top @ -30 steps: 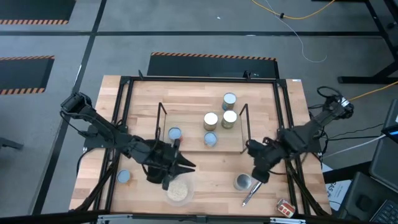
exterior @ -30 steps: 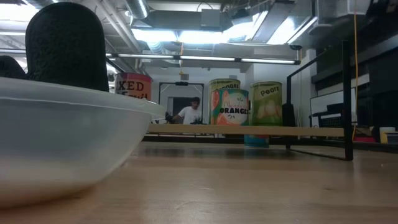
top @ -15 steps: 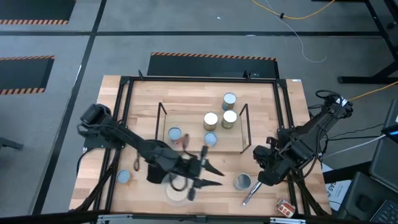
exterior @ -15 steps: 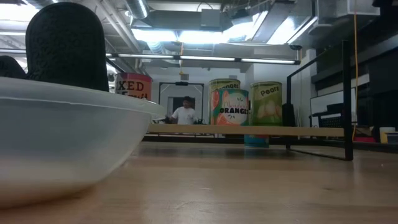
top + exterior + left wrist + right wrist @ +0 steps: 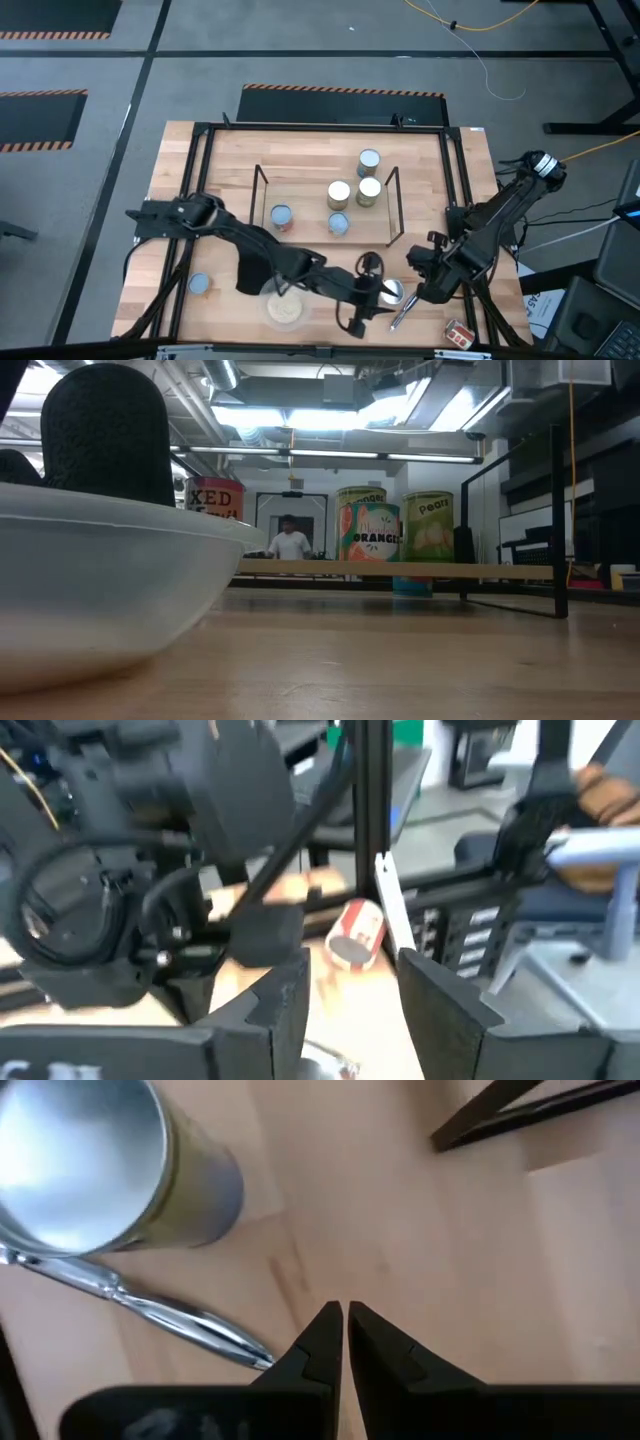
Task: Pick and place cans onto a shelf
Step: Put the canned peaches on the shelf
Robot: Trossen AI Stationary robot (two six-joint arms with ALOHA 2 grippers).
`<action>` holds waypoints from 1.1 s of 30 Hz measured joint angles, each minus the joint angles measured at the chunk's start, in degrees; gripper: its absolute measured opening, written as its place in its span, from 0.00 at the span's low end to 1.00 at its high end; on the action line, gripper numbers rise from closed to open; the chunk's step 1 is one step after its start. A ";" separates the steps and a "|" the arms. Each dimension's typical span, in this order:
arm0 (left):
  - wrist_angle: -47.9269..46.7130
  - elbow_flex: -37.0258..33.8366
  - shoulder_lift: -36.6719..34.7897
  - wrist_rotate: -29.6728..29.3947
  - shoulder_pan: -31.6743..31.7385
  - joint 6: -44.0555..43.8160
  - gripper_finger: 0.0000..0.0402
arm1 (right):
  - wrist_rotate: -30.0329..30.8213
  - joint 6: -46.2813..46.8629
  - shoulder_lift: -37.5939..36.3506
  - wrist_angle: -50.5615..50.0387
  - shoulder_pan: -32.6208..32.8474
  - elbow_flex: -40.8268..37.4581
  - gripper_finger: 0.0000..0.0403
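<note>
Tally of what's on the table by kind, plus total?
Cans: 8
Shelf: 1
Bowl: 1
Pen: 1
Mitt: 1
Total: 12

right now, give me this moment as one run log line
left gripper: open, reaching at silver-top can near table front | right gripper: shut, empty, beside it | shelf: four cans | pen against can
</note>
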 joint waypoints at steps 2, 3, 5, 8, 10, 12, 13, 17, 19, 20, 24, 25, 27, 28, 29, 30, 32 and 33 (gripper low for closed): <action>-0.74 0.58 1.59 0.00 0.15 0.00 0.36 | -0.32 -0.02 0.00 4.48 -0.02 -2.08 0.07; -0.78 0.59 2.28 -0.03 0.18 0.00 0.36 | -0.31 -0.04 0.00 6.52 -0.02 -2.99 0.07; -0.95 0.59 3.55 0.01 0.16 0.00 0.36 | -0.35 -0.08 0.00 11.00 -0.02 -4.79 0.07; -1.46 0.59 5.23 0.59 0.11 0.04 0.36 | -0.37 -0.15 0.00 16.93 -0.02 -7.06 0.07; -3.11 0.59 5.74 0.62 -0.04 0.34 0.36 | -0.35 -0.20 0.00 19.91 -0.02 -8.04 0.07; -3.90 0.59 6.17 0.61 -0.07 0.37 0.36 | -0.35 -0.21 0.00 22.29 -0.02 -8.79 0.07; -4.83 0.59 6.18 0.36 -0.07 0.45 0.36 | -0.39 -0.20 0.00 23.32 -0.02 -9.16 0.07; -6.84 0.59 6.26 -0.74 0.04 3.42 0.36 | -0.45 -0.22 0.00 27.22 -0.02 -10.14 0.07; -7.96 0.59 6.26 -2.89 0.01 4.51 0.36 | -0.82 -0.22 0.00 28.27 -0.02 -10.18 0.07; -8.30 0.59 6.26 -4.02 -0.01 4.76 0.36 | -1.24 -0.21 0.00 29.01 -0.02 -10.18 0.07; -9.26 0.59 6.26 -6.25 0.08 4.79 0.36 | -1.39 -0.26 0.00 32.11 0.59 -10.18 0.07; -9.29 0.59 6.26 -6.23 0.08 4.81 0.36 | -1.37 -0.27 0.00 32.99 0.83 -10.18 0.07; -9.17 0.59 6.26 -6.21 0.07 4.79 0.36 | -1.37 -0.29 0.00 34.30 1.38 -10.18 0.07; -9.07 0.59 6.26 -6.21 -0.03 4.75 0.36 | -1.37 -0.31 0.00 35.10 1.64 -10.18 0.07; -9.11 0.59 6.26 -6.17 -0.16 4.59 0.36 | -1.37 -0.33 0.00 35.87 1.87 -10.18 0.07; -9.12 0.59 6.26 -6.14 -0.33 4.55 0.36 | -1.37 -0.35 0.00 36.54 2.03 -10.18 0.07; -9.06 0.59 6.26 -6.07 -0.76 4.55 0.36 | -1.36 -0.46 0.00 37.73 2.29 -10.18 0.07; -9.03 0.59 6.26 -6.05 -0.98 4.55 0.36 | -1.35 -0.79 0.07 38.65 2.32 -10.18 0.07</action>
